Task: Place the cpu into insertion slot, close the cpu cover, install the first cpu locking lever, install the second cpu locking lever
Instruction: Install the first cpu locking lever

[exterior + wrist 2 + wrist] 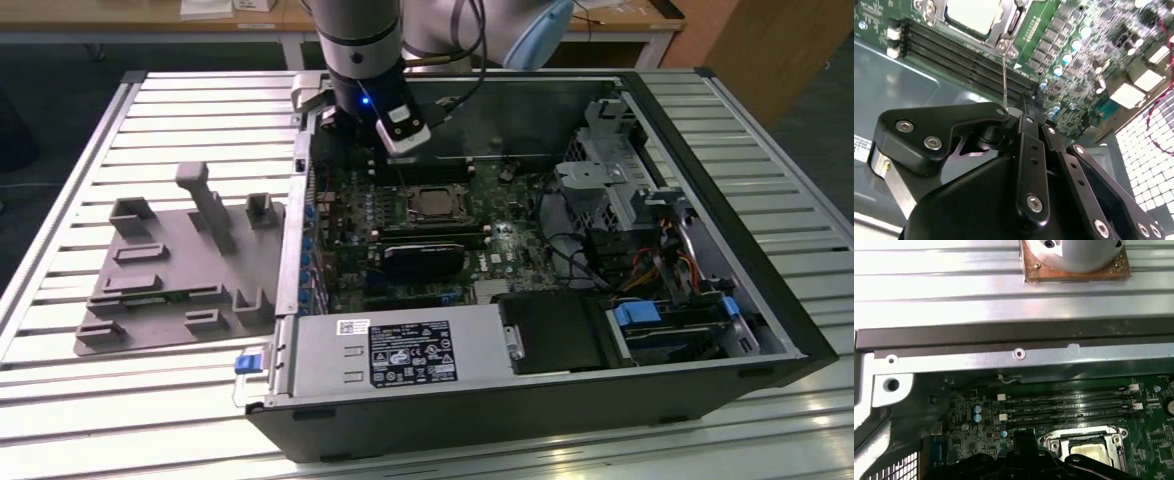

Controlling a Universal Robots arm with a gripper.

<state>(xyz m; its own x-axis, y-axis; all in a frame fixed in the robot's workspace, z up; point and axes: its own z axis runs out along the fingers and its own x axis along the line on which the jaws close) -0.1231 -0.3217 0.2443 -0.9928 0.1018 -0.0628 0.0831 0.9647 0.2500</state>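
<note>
The end effector (pixel 1021 109) has its fingers pressed together. The free end of a thin wire lever (pixel 1004 75) meets their tips; I cannot tell whether it is pinched. The lever's long axis runs straight ahead from the tips to a corner of the insertion slot (pixel 1053 444). There the cpu (pixel 970 12) lies flat, with the cpu cover (pixel 1006 22) down around it. Memory slots (pixel 959 57) cross between the tips and the chip. On the side away from the chip, the case wall (pixel 1014 357) stands near.
</note>
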